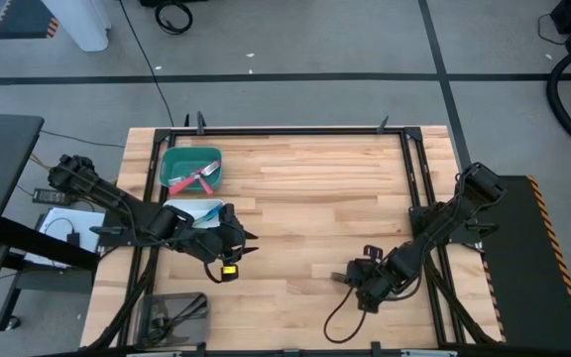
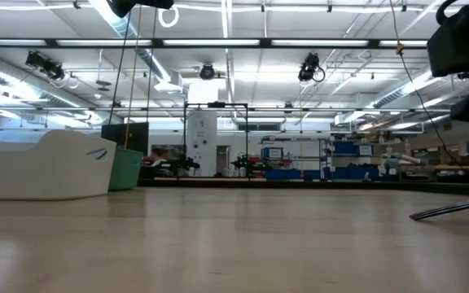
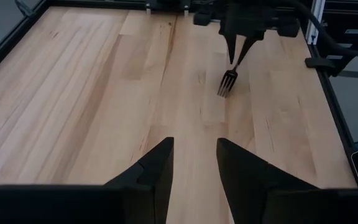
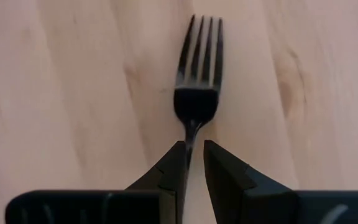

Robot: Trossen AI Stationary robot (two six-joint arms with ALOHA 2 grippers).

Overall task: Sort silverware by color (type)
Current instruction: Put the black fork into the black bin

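Dark grey metal is what we are tracking here: one fork point(image 1: 343, 277) on or just above the table point(image 1: 305, 198) near its front edge, well apart from the green bin point(image 1: 171, 164) across the board. From above, we are seeing the right gripper point(image 1: 357, 278) down at the fork, while the left gripper point(image 1: 249, 238) is waiting beside the white bin point(image 1: 174, 205), just in front of the green bin. The right arm is plainly the nearer one. A grey bin point(image 1: 157, 317) is sitting at the front corner on the green bin's side.

From table height, we are catching only a slim dark utensil point(image 2: 450, 211), probably the same fork, low at the wood, far from the green bin point(image 2: 126, 168) and white bin point(image 2: 39, 167).

Through the left wrist camera, we are looking past our own spread, empty fingers point(image 3: 157, 171) at the fork point(image 3: 227, 83) below the right gripper point(image 3: 236, 55), tips at or just above the wood; we cannot tell whether they are touching.

Through the right wrist camera, the fork point(image 4: 197, 81) is running straight out from the right gripper point(image 4: 194, 155), its long axis in line with the fingers, tines pointing away. The fingers are still part open over the thin handle, so we are judging the grasp not yet made, and the carry must go toward the grey bin, well away from here.
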